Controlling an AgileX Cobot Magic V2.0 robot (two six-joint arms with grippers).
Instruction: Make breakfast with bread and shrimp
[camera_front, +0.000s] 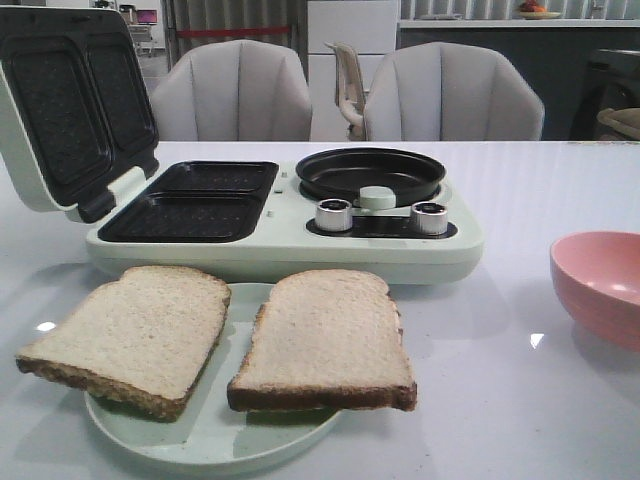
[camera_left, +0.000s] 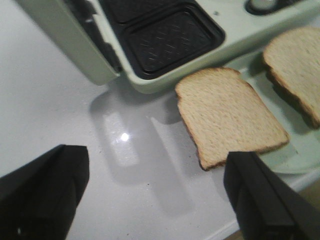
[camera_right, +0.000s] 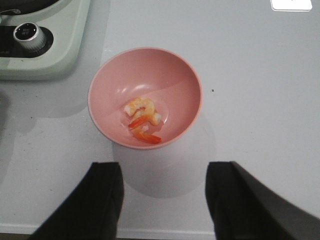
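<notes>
While nothing is held: both claws spread apart
bread (camera_front: 220, 340): plated by open sandwich maker (camera_front: 190, 200), ready for loading
shrimp (camera_right: 142, 119): in pink bowl (camera_right: 107, 75), kept separate

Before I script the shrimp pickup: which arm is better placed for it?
Right. The right gripper hangs open just short of the pink bowl holding the shrimp; the left gripper is by the bread.

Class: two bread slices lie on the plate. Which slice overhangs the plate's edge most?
The left slice, nearer the waffle plates: its outer corner juts past the plate rim. The right slice lies mostly on it.
</notes>
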